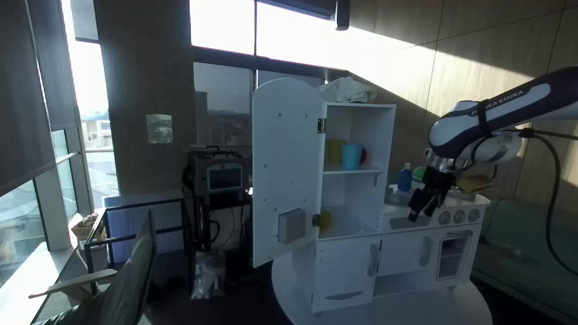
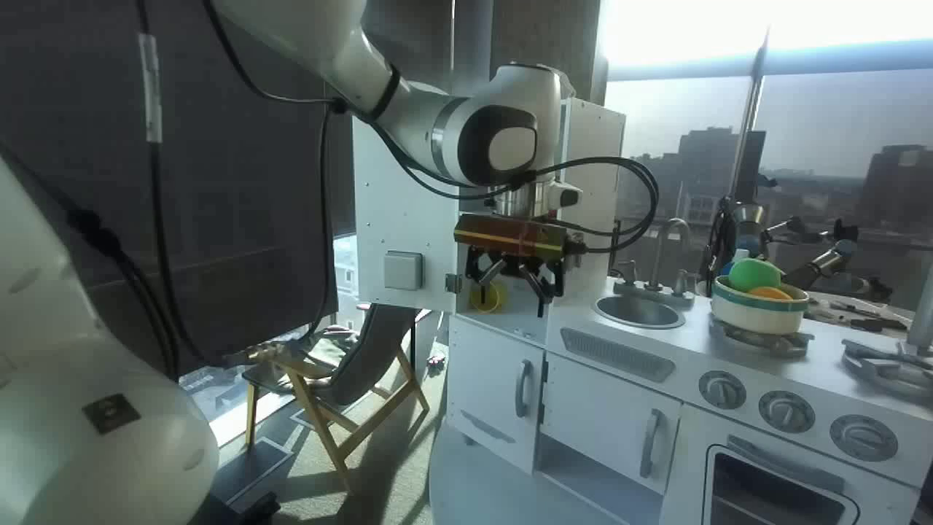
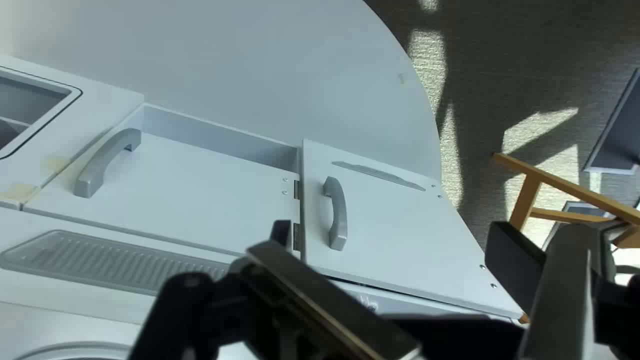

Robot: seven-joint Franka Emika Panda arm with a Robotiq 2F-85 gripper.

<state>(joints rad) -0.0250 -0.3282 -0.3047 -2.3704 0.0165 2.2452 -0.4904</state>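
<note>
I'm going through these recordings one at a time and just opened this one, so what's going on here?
A robot arm is handling nothing: its end effector hangs open and empty near a white toy kitchen. The cabinet door is swung open; inside, a blue cup stands one level above a yellow item.

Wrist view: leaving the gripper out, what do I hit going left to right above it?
Oven window → first cabinet handle → second cabinet handle → wooden chair frame.
</note>
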